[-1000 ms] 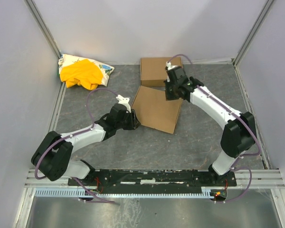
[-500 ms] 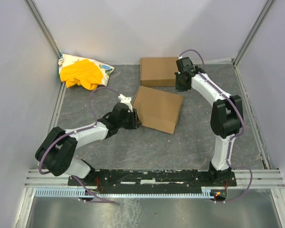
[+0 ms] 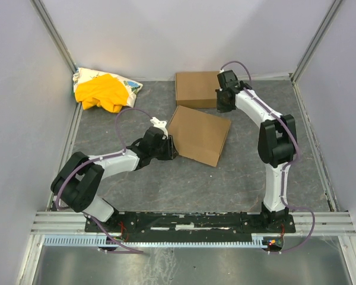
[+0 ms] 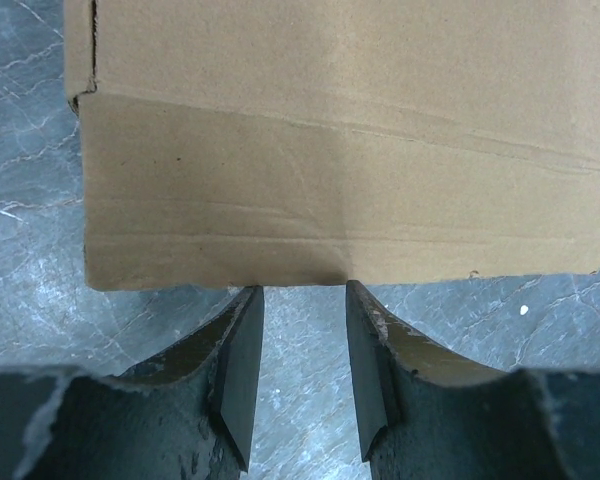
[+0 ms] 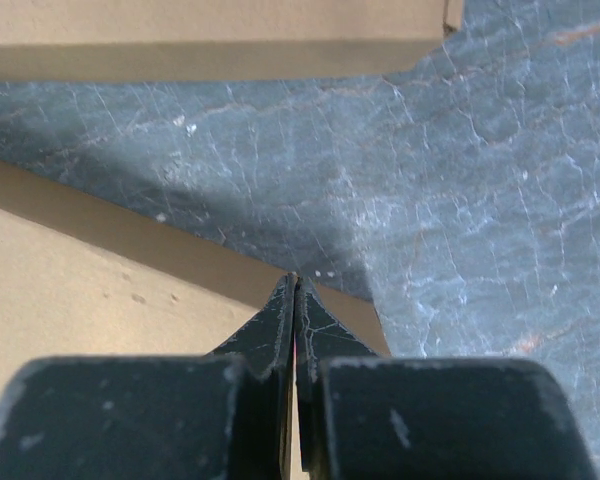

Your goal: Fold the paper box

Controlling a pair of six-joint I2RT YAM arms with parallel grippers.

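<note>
The paper box [image 3: 199,135] lies closed as a flat brown carton in the middle of the grey mat. In the left wrist view its side wall [image 4: 340,150] fills the upper half. My left gripper [image 3: 171,148] is open at the box's left edge. Its fingertips [image 4: 300,290] touch the wall's bottom rim, with only mat between them. My right gripper [image 3: 222,105] is shut on nothing and hovers over the box's far right corner. In the right wrist view its tips [image 5: 294,280] sit just above the box's top [image 5: 80,290].
A second neat brown carton [image 3: 196,89] lies at the back, just beyond the right gripper, and is seen again as the carton [image 5: 210,35] in the right wrist view. A yellow cloth bundle [image 3: 104,90] sits in the back left corner. Grey walls enclose the mat [image 3: 243,166].
The right arm has drawn back toward the far wall, its gripper moving down toward the box's far corner. The left gripper edged right, and the box shifted slightly right.
</note>
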